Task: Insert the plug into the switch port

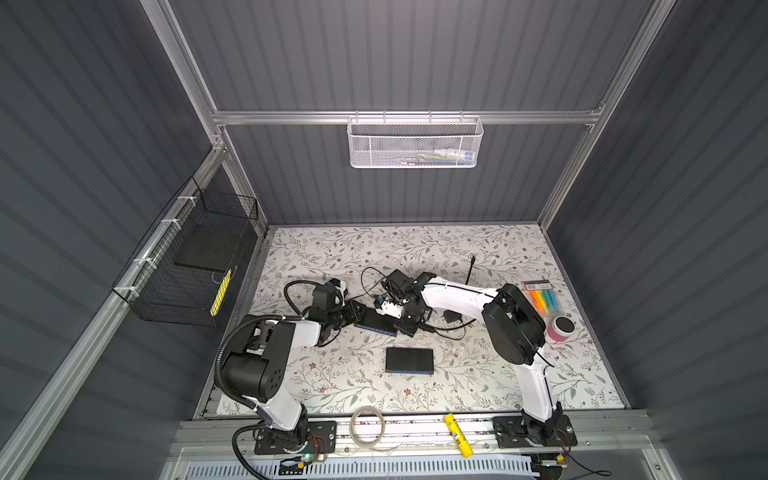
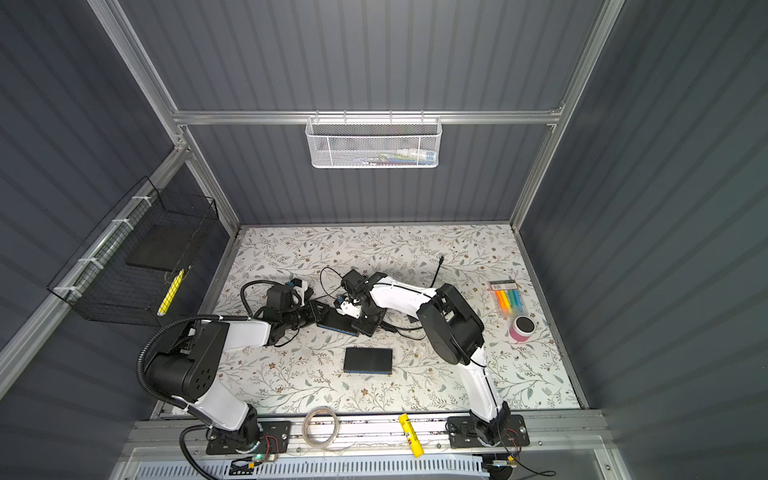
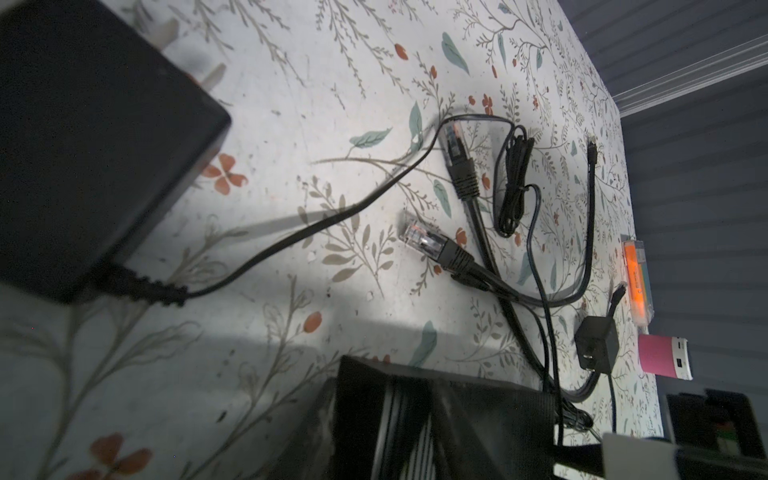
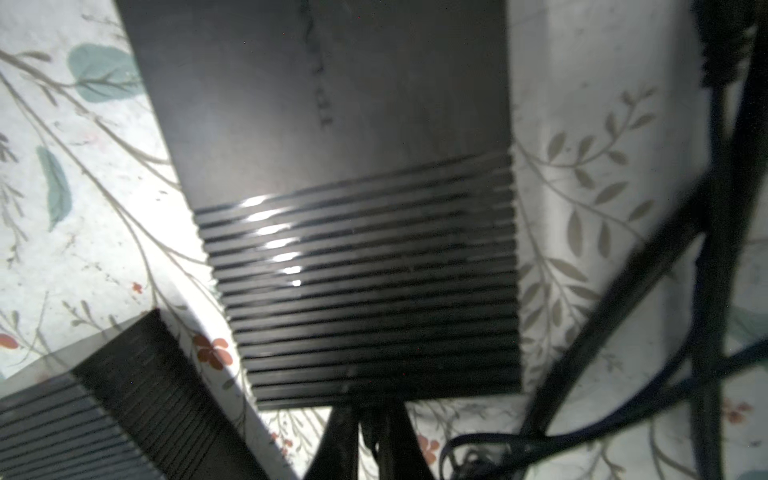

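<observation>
Left gripper (image 1: 356,314): jaws partly open, clamped on the left end of the switch (image 1: 374,322), which sits mid-table.
Right gripper (image 4: 372,415): pinched shut at one edge of the switch; the plug it pinches is hidden.
Plug (image 3: 424,239): held in the right gripper, at the switch's edge.
Progress: the switch is steadied, but no plug is visibly seated, so insertion looks unfinished.
Room: spare switch (image 1: 409,360) in front and cable tangle (image 1: 451,328) to the right; the back of the table is open, with markers (image 1: 544,299) near the right edge.
</observation>
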{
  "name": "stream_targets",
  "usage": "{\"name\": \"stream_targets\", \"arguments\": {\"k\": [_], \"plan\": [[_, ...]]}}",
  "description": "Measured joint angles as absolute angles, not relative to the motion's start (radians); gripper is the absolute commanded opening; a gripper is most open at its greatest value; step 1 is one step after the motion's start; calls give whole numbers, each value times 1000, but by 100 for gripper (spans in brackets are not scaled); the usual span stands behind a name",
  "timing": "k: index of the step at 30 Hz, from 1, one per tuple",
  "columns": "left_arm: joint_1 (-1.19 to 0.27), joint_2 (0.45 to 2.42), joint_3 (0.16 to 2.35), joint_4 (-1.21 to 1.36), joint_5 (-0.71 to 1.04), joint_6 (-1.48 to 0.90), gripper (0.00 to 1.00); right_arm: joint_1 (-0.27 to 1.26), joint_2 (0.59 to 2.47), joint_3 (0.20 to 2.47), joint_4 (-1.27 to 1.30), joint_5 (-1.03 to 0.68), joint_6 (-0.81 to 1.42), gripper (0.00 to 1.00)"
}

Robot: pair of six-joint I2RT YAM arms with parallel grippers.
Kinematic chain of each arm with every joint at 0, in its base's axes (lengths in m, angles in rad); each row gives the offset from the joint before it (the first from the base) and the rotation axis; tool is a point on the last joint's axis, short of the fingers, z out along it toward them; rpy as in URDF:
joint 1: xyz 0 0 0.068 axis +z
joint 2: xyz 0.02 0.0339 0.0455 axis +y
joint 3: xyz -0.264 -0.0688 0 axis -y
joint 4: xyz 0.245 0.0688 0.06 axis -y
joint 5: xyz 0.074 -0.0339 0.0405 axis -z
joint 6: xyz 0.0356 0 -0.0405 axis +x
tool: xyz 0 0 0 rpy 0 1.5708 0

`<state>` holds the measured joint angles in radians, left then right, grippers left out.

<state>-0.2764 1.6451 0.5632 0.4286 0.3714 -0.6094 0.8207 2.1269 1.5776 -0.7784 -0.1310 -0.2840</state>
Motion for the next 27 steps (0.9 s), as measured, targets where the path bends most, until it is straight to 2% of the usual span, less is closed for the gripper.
{"name": "stream_targets", "arguments": {"k": [27], "plan": [[-277, 1679, 546, 541, 327, -630, 36, 821, 2177, 1659, -818, -135, -204, 0]]}}
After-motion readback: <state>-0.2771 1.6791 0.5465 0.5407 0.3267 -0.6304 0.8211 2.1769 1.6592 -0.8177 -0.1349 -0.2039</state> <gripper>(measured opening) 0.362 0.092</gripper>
